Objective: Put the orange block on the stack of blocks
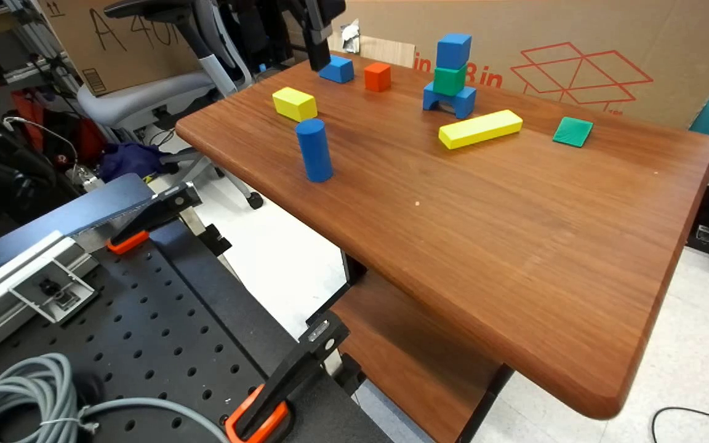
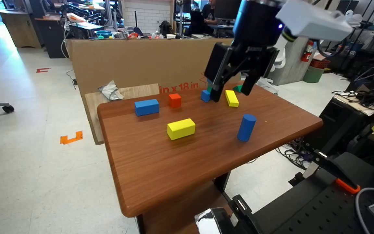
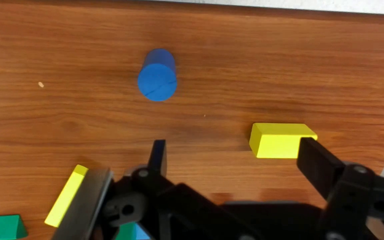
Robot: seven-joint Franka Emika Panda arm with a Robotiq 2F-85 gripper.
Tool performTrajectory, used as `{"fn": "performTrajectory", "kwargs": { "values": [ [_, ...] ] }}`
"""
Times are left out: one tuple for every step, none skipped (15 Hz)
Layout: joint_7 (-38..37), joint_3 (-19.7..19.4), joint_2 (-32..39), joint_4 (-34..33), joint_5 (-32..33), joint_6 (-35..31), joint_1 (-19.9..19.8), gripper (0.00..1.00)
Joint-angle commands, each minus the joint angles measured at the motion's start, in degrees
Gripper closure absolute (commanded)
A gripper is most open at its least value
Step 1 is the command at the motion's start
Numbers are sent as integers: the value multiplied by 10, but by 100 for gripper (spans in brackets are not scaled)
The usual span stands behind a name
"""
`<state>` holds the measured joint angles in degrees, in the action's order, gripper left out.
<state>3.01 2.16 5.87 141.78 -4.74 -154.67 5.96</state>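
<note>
Three blocks make up the stack: blue on green on a blue bridge, seen whole in an exterior view. Your orange block stands on the bench between the stack and the blue block, touching neither. Your hand hangs above the bench, its fingers spread well apart. In an exterior view one finger hides most of the stack, leaving you bits of blue and green, and the other overlaps the green piece. In an exterior view the top edge cuts the hand off, and a finger covers a corner of the blue block. In the wrist view the hand blocks much of the lower part: the stack shows as a scrap of green and blue, and the yellow block has one corner behind a finger. The cylinder you see in full in every view.

Red print on the cardboard behind reads "in x 18 in", broken off at the edge of the plywood. A box carries "A 40" in marker, then a stroke you cannot make out; its label is too small to read, and its top is cut off, so the inside is hidden. What the bin and the basket hold, you cannot tell.
</note>
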Motion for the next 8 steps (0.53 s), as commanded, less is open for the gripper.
{"fn": "performTrajectory", "kwargs": {
  "values": [
    [-26,3,82,-79,27,-1,-5,0],
    [-28,3,97,-96,28,2,-5,0],
    [-33,2,109,-113,29,3,-5,0],
    [-35,1,122,-128,30,5,-4,0],
    [-40,-1,135,-144,34,6,-1,0],
    [-44,-3,145,-156,39,5,1,0],
    [-48,-4,157,-169,44,6,4,0],
    [-55,-6,166,-180,52,4,7,0]
  ]
}}
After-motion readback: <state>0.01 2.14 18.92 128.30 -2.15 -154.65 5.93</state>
